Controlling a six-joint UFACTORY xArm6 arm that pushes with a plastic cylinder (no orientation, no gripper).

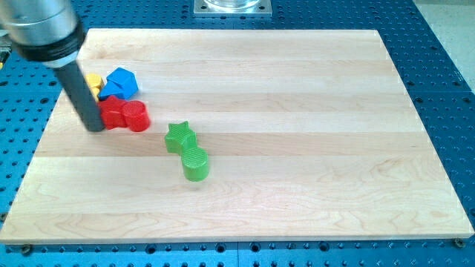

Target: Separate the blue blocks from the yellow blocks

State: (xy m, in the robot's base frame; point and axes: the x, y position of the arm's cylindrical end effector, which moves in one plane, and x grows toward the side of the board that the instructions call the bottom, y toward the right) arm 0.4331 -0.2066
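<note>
1. My tip [96,127] is touching the red block's [113,113] left side, near the middle of the surface's [297,148] left side.
2. No gripper is showing.
3. The blue block [122,81] is sitting beside the yellow block [93,81].
4. The green star [179,136] is touching the green cylinder [196,162].

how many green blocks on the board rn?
2. The green star sits left of the board's centre; the green cylinder touches it just below-right. More blocks could be hidden behind the rod near my tip.

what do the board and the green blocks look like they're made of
Board: pale wood, likely sealed, with visible plank seams and grain. Green star block and green cylinder: probably matte plastic, uniform colour; the cylinder's top shows fine ridges, possibly 3D-printed.
</note>
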